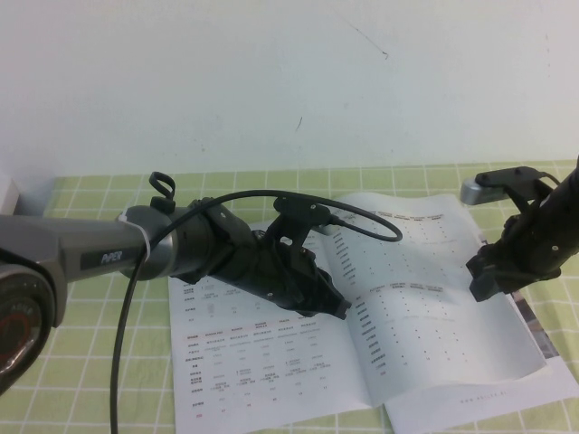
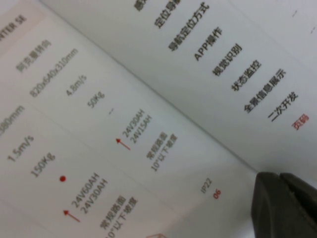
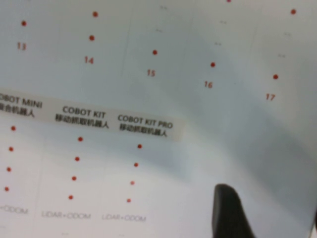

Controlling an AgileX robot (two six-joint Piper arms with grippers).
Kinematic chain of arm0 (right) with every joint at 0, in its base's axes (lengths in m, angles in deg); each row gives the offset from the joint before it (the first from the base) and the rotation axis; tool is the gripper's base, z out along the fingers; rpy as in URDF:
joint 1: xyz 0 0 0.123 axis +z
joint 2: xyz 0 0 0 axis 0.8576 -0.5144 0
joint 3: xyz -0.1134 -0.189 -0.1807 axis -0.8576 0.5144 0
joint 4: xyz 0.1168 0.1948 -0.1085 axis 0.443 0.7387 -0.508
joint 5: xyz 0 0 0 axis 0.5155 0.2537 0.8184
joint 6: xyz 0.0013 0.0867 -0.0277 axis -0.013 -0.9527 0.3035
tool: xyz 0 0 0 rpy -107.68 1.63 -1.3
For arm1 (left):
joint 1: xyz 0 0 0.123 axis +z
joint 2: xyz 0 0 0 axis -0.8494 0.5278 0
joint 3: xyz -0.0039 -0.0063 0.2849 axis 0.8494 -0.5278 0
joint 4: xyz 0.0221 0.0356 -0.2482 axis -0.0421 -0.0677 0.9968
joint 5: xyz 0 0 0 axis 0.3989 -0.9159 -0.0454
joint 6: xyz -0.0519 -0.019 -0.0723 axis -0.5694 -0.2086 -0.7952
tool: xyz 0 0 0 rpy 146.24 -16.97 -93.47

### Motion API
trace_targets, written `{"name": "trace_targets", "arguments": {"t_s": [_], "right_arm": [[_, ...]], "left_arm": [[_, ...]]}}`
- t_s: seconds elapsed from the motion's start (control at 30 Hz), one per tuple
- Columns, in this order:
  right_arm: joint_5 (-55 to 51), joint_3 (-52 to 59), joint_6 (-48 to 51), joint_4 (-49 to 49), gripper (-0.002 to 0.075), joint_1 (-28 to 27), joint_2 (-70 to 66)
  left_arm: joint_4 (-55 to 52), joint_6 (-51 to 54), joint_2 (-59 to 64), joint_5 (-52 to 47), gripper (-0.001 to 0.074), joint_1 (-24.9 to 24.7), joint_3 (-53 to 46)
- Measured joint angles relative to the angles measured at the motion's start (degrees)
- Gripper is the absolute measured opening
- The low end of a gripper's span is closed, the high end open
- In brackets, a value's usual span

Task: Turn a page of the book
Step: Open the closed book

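Here left tool (image 1: 342,310) presses book (image 1: 271,348); right tool (image 1: 481,282) gapes above page (image 1: 425,289).

Book (image 1: 362,344): white pages, grey tables, reddish headings.
Page (image 1: 434,298): white, rows of small red dots and red numbers.
Tablecloth (image 1: 90,380): pale green and cream check.
Left gripper (image 1: 339,309): black.
Right gripper (image 1: 479,280): black.
Wall (image 1: 271,81): plain white.
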Motion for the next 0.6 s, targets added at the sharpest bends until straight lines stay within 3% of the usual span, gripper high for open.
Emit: {"name": "trace_targets", "arguments": {"t_s": [0.6], "right_arm": [[-3.0,0.0,6.4,3.3,0.0303,0.0,0.0]], "left_arm": [[0.0,0.0,0.0,0.0,-0.0003,0.0,0.0]]}}
